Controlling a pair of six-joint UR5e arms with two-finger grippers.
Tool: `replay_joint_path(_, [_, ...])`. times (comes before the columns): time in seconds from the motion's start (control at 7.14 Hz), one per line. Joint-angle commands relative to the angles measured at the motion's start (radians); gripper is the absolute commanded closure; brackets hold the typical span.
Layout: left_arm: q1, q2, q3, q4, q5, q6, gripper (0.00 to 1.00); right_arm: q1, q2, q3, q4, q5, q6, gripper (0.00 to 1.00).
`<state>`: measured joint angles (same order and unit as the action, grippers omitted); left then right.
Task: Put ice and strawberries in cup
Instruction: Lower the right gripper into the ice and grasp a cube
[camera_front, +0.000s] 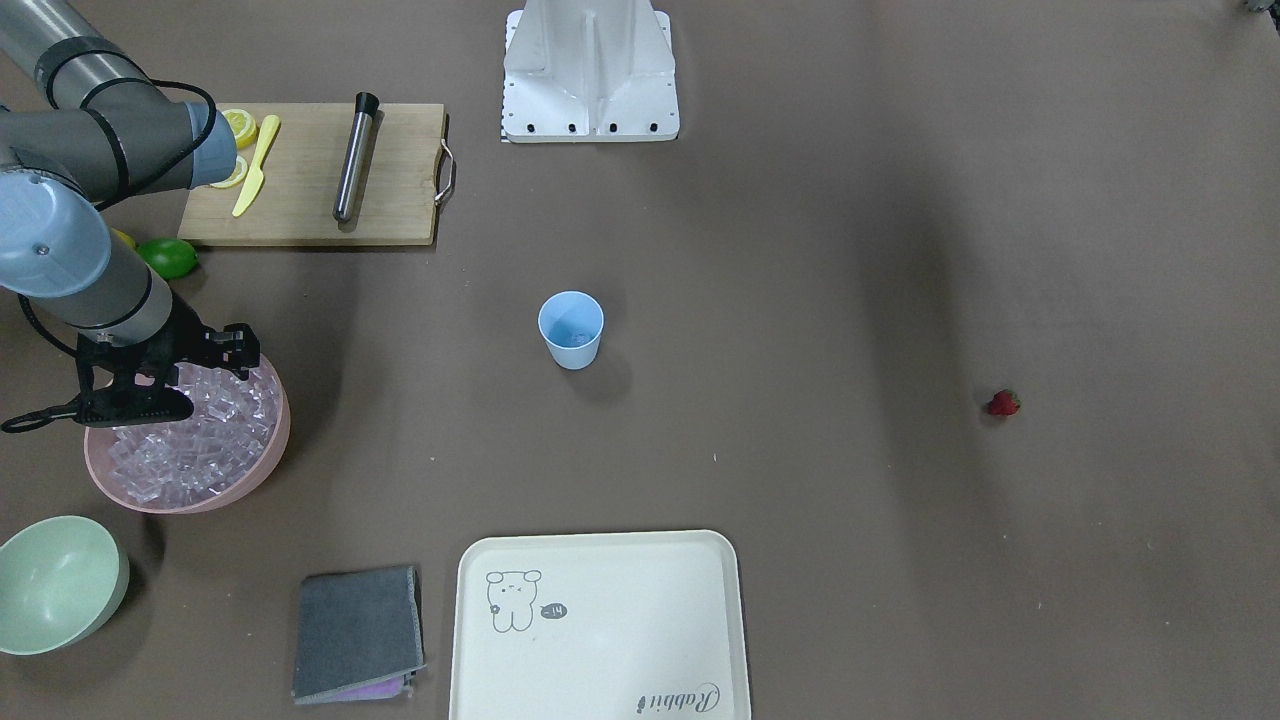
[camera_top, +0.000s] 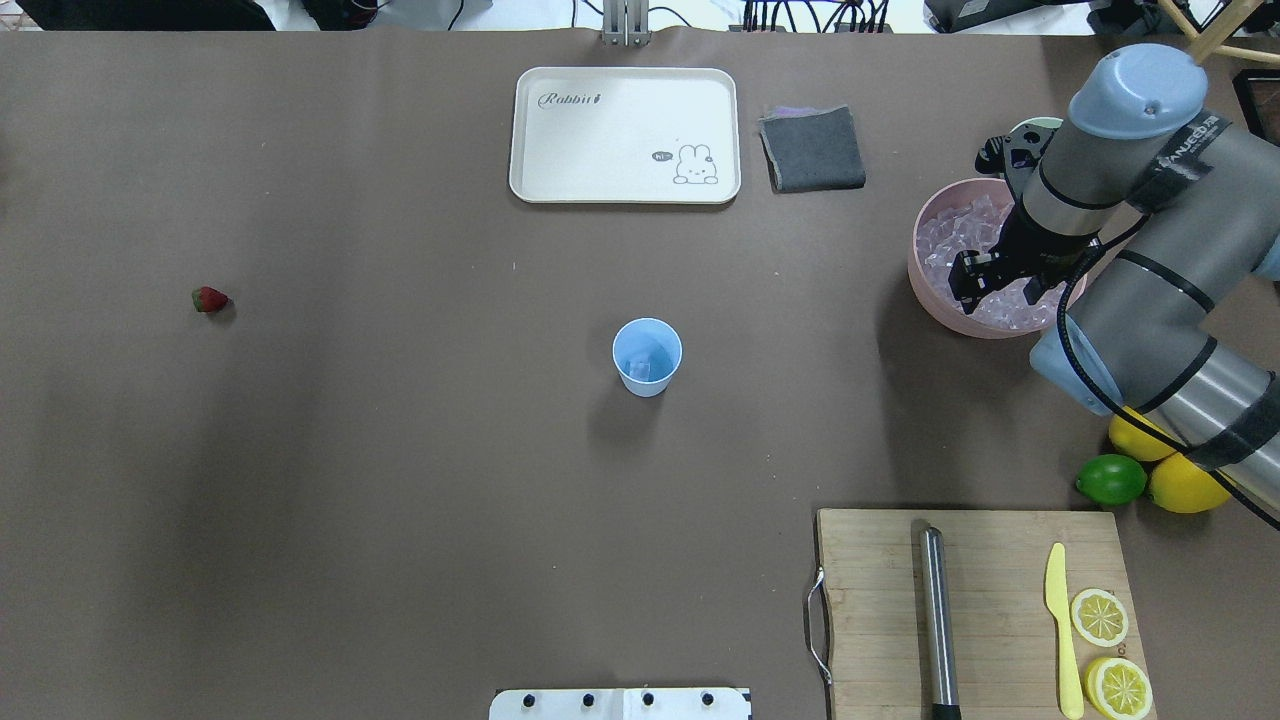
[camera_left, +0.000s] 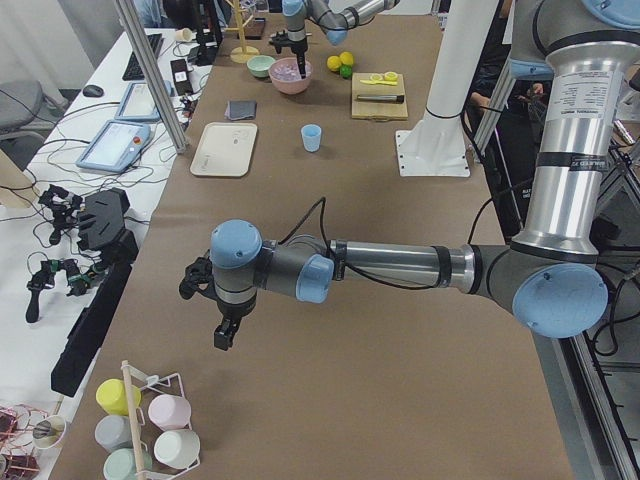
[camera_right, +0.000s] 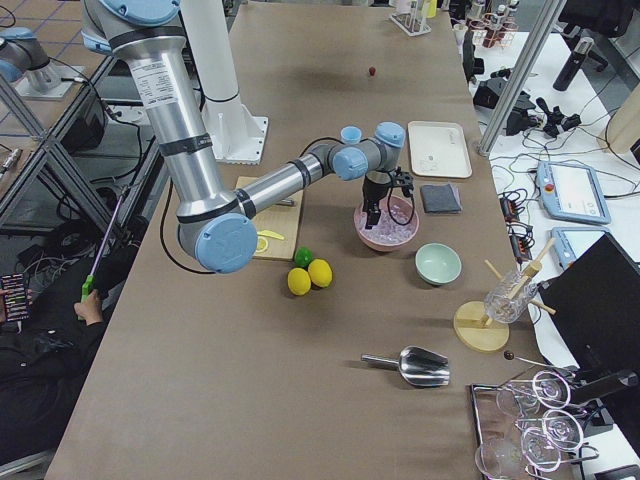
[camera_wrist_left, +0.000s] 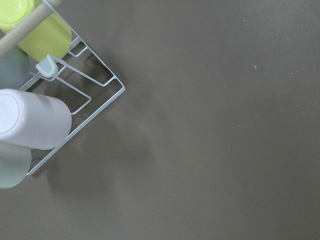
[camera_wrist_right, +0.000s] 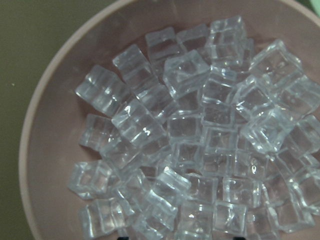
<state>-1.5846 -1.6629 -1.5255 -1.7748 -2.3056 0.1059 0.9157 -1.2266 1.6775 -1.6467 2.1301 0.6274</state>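
The light blue cup (camera_top: 646, 356) stands upright at the table's middle, with a clear cube of ice at its bottom. More ice (camera_wrist_right: 190, 150) fills a pink bowl (camera_top: 925, 290) at my right. My right gripper (camera_top: 1000, 288) points down just over that ice, open, with nothing between its fingers. One small red strawberry (camera_top: 209, 299) lies alone far on my left side, also seen as the strawberry (camera_front: 1003, 403). My left gripper (camera_left: 224, 334) hangs above bare table near a cup rack, far from the cup; whether it is open or shut I cannot tell.
A wooden board (camera_front: 310, 175) holds lemon slices, a yellow knife and a metal rod. A lime (camera_top: 1110, 479) and lemons lie beside the right arm. A pale green bowl (camera_front: 55, 580), grey cloth (camera_front: 355, 630) and cream tray (camera_front: 600, 625) line the far edge. A wire cup rack (camera_wrist_left: 60, 100) sits by the left gripper.
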Motion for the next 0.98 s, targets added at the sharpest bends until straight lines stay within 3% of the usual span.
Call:
replay_joint_path(0.0, [0.0,0.002,-0.001,-0.002,0.0,0.001,0.02,-0.006,0.012,-0.005,-0.004,-0.001,0.003,0.25])
replay_joint_path(0.56, [0.0,0.006,-0.001,-0.008,0.0,0.002,0.02,-0.006,-0.005,-0.004,-0.001,-0.009,0.005,0.27])
replay_joint_path(0.84, [0.0,0.008,-0.002,-0.008,-0.002,0.002,0.02,-0.006,-0.007,-0.004,-0.001,-0.007,0.003,0.48])
